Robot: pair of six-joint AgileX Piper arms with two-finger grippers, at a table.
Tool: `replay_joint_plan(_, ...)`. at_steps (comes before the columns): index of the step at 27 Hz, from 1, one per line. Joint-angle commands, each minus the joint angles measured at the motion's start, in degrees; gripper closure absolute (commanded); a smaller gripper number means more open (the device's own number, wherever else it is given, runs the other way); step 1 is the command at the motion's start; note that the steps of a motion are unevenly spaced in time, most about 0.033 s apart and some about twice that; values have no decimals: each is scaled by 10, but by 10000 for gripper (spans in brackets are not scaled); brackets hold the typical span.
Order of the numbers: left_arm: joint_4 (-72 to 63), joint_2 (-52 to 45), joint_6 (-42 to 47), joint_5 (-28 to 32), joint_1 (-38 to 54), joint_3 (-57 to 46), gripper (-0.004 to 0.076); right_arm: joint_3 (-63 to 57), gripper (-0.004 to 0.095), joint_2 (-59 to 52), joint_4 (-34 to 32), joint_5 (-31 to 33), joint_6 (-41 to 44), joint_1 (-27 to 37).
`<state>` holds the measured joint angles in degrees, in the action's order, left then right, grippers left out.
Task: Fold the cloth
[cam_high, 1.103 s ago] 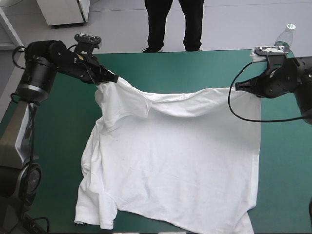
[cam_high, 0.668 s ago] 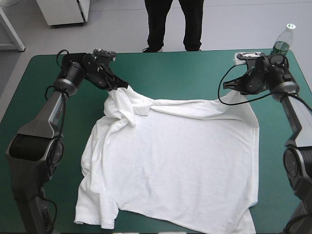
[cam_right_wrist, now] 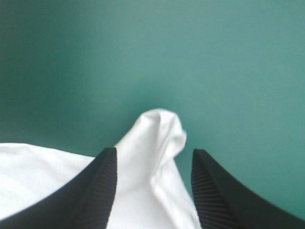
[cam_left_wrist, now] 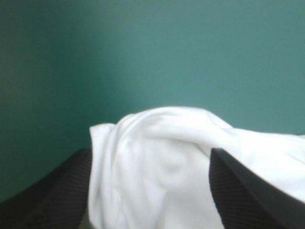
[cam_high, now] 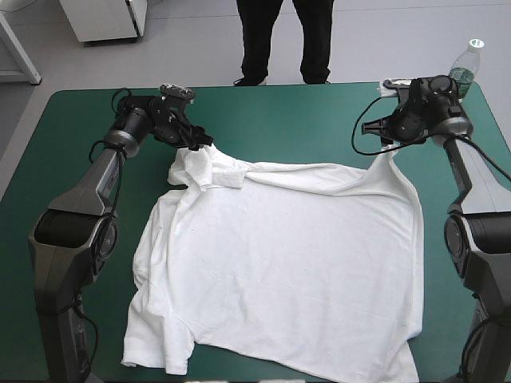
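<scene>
Shirt [cam_high: 279,263] lies spread on the desk [cam_high: 263,112], mostly flat, its far left sleeve rumpled, with no fold made yet, so I judge all the folding is left. My left tool [cam_left_wrist: 150,150] and right tool [cam_right_wrist: 153,150] are both released, fingers apart, each with a far shirt corner lying loose between them. Bottle [cam_high: 465,64] stands at the far right corner, well apart from the shirt; nothing else blocks me.
</scene>
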<state>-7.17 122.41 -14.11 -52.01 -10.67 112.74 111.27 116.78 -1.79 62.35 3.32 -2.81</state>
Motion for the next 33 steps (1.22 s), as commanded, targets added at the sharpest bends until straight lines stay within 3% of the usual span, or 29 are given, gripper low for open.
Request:
replay_joint_plan(1,-2,-38,12,-24,0,56,176,24,422,-46,3,7,0,14)
replay_joint_plan(5,13,-58,13,-117,1,92,276,24,513,-81,22,28,-4,14)
replay_joint_plan(10,5,-122,30,-195,36,43,285,24,513,-129,26,30,-4,14)
replay_joint_plan(25,12,-375,75,-217,39,-281,318,24,517,-205,24,33,-2,14)
replay_joint_plan(33,4,-465,154,-179,39,-465,318,24,517,-221,26,33,-2,14)
